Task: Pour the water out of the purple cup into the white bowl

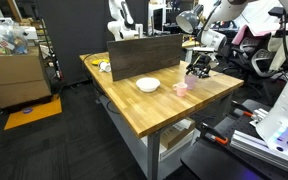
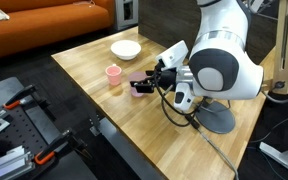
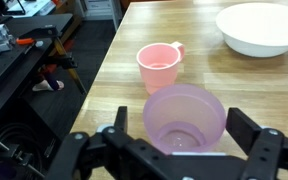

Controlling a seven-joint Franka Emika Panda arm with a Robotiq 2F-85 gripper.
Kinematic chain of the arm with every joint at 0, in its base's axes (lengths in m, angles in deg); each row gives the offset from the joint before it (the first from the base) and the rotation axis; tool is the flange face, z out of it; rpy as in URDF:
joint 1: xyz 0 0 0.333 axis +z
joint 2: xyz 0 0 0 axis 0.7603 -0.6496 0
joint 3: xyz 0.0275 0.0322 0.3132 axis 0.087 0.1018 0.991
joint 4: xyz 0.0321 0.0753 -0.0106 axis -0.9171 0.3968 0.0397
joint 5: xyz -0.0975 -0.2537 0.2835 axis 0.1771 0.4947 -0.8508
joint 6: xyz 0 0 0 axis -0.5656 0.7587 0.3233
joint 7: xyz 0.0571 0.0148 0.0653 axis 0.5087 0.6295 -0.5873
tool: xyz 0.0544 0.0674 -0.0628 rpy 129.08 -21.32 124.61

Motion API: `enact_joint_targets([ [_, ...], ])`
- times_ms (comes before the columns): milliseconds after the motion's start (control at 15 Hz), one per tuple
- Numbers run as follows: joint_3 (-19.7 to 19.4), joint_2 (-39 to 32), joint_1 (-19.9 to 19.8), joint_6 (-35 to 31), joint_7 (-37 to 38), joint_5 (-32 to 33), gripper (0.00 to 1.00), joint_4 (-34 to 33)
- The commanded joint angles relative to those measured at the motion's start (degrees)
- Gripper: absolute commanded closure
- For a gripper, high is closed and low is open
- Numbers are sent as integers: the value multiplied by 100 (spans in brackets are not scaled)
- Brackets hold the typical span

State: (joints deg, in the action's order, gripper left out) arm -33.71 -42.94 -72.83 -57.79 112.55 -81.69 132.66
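Cup (image 3: 184,118) within claw (image 3: 181,128) (bowl (image 3: 262,28) beyond)

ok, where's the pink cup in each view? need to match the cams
Exterior view: pink cup right of centre, just right of the white bowl.
Exterior view: pink cup left of centre, nearer the camera than the white bowl.
Wrist view: pink cup at centre, just beyond the purple cup; white bowl top right.
Shared landmark: the white bowl, visible in all three.

An exterior view, far, white robot arm (image 1: 210,40) at 2 o'clock, an exterior view beside the arm (image 2: 224,65), wrist view low, close, all sharing round white bowl (image 3: 264,28).
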Motion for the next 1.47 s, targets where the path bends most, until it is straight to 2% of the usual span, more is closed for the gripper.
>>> enact_joint_targets([
  [0, 40, -175, -79, 180, 46, -103, 0, -154],
  [1000, 35, -436, -30, 193, 500, -130, 0, -241],
  [1400, 152, -632, -6, 242, 787, -396, 0, -423],
])
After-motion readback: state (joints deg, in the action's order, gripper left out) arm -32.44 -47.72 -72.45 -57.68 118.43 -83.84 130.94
